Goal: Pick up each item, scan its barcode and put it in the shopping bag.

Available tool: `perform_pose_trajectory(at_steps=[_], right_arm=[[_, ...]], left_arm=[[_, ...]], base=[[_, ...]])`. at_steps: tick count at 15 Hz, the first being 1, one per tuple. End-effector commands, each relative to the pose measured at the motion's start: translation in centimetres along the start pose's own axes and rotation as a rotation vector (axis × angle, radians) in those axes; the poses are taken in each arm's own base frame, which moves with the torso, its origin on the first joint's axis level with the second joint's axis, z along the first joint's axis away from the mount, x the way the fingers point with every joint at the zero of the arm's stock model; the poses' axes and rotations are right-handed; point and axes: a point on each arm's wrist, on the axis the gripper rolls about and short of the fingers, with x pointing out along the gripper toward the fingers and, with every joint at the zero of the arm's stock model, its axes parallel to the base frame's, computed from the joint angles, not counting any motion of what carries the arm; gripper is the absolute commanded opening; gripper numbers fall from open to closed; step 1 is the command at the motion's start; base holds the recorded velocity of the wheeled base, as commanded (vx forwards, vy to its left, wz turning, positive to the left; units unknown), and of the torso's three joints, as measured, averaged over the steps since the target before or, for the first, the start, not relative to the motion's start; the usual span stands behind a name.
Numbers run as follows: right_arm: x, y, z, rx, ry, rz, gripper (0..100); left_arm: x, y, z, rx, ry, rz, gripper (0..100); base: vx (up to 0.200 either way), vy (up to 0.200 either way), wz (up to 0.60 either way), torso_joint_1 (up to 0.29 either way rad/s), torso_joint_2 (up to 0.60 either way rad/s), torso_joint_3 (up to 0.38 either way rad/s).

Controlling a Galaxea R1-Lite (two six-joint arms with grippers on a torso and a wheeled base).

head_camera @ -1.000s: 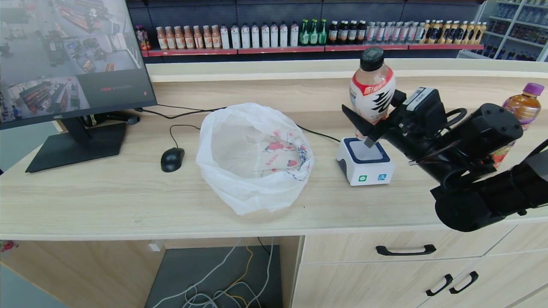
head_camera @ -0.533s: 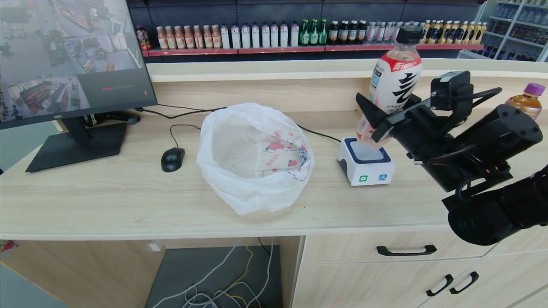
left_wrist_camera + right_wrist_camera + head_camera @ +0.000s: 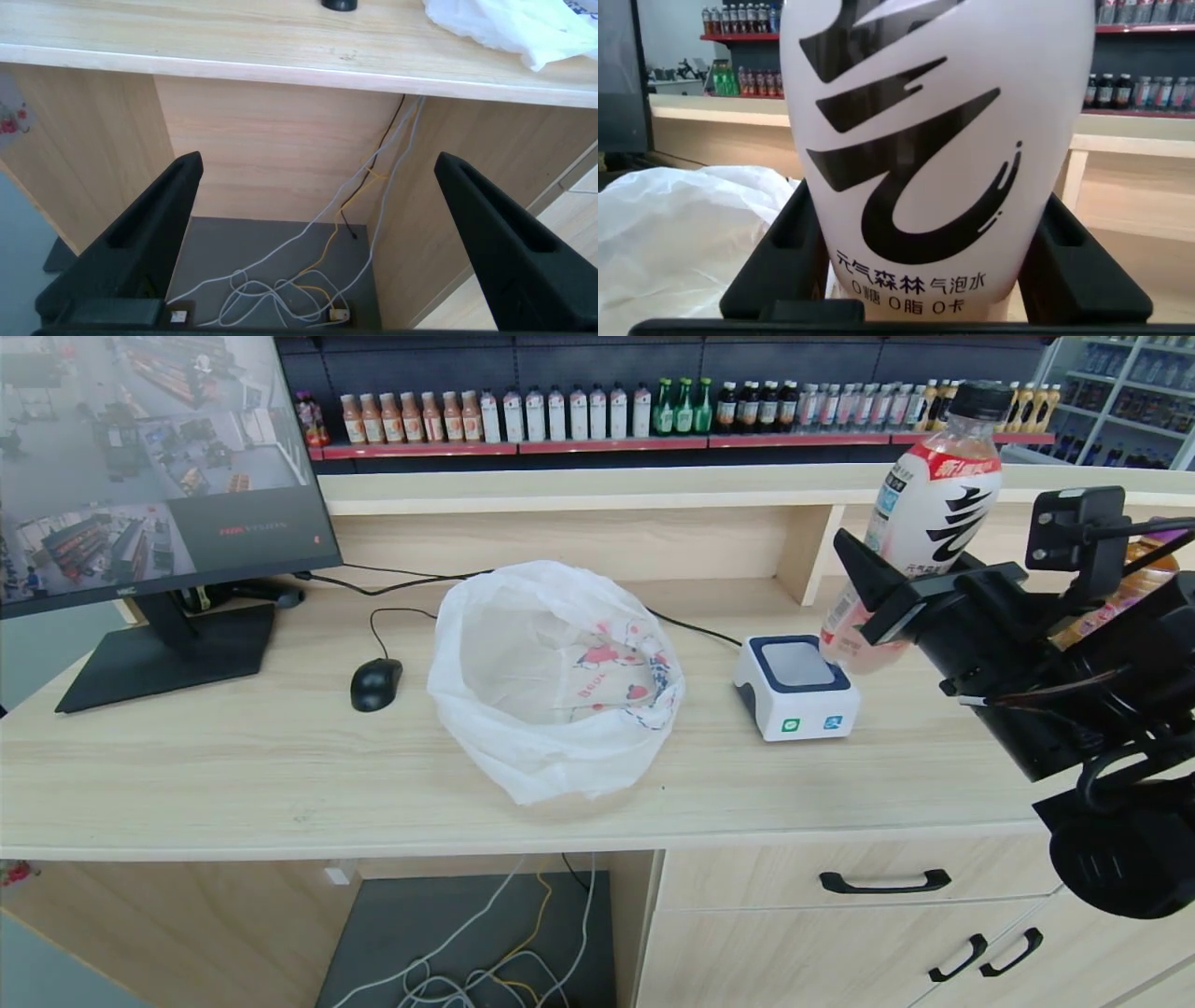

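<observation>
Closest to us, the left gripper (image 3: 320, 168) sits low in front of the counter (image 3: 233, 765), its jaws spread wide with nothing between them, facing the open recess where loose cables (image 3: 308, 271) lie on the floor. Higher up on the right, the right gripper (image 3: 854, 588) has its jaws clamped on the lower body of the white drink bottle (image 3: 920, 513). We see the bottle held off the counter and tilted, black cap up and leaning right, with its base just beside the right edge of the scanner (image 3: 795, 686). The white shopping bag (image 3: 551, 681) stands open to the scanner's left, near it but apart. Further left we find a black mouse (image 3: 375, 683), then the monitor (image 3: 140, 457). An orange bottle (image 3: 1111, 602) stands behind the right arm, and shelves of bottles (image 3: 653, 411) line the back wall.
</observation>
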Motion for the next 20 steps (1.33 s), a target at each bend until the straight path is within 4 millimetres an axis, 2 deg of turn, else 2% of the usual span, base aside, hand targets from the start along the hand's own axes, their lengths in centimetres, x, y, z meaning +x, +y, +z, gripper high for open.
perform_pose_trajectory(at_steps=[1,4,9,11,20], right_arm=[[-0.3,-0.1,0.5,0.0,-0.009,-0.003,0],[0.1,-1.3,0.0,0.0,-0.005,-0.039,0],[-0.6,-4.3,0.3,-0.024,-0.003,-0.127,0],[-0.5,-4.5,0.4,-0.027,-0.005,-0.132,0],[-0.6,-4.7,0.2,-0.016,0.0,-0.145,0]], left_arm=[[0.0,0.0,0.0,0.0,0.0,0.001,100],[0.0,0.0,0.0,0.0,0.0,0.001,100],[0.0,0.0,0.0,-0.002,0.0,0.001,100],[0.0,0.0,0.0,-0.002,0.0,0.001,100],[0.0,0.0,0.0,-0.002,0.0,0.001,100]], base=[[0.0,0.0,0.0,0.0,0.0,0.0],[0.0,0.0,0.0,0.0,0.0,0.0],[0.0,0.0,0.0,0.0,0.0,0.0],[0.0,0.0,0.0,0.0,0.0,0.0],[0.0,0.2,0.0,0.001,0.0,0.002]])
